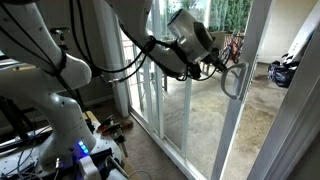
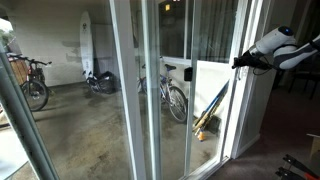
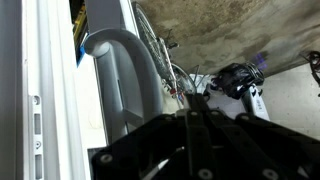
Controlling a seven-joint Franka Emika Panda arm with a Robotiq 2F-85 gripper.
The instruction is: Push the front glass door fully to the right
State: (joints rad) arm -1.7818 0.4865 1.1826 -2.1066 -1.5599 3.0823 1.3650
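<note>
The front glass door [image 1: 254, 110] is a tall white-framed panel with a curved white loop handle [image 1: 235, 80] on its upright edge. My gripper [image 1: 218, 64] is beside this handle, its fingertips at or just inside the loop. In the wrist view the handle [image 3: 122, 48] arches to the left of my dark fingers [image 3: 190, 100], which are pressed together with nothing between them. In an exterior view through the glass, my gripper [image 2: 241, 62] is against the door's upright frame [image 2: 238, 115]. The handle itself is hard to make out there.
Other white-framed glass panels [image 1: 150, 85] stand beside the door. My robot base [image 1: 68, 125] is on a stand inside. Beyond the glass are bicycles [image 2: 172, 97] [image 2: 30, 82], a black bag, a surfboard [image 2: 86, 45] and bare concrete floor.
</note>
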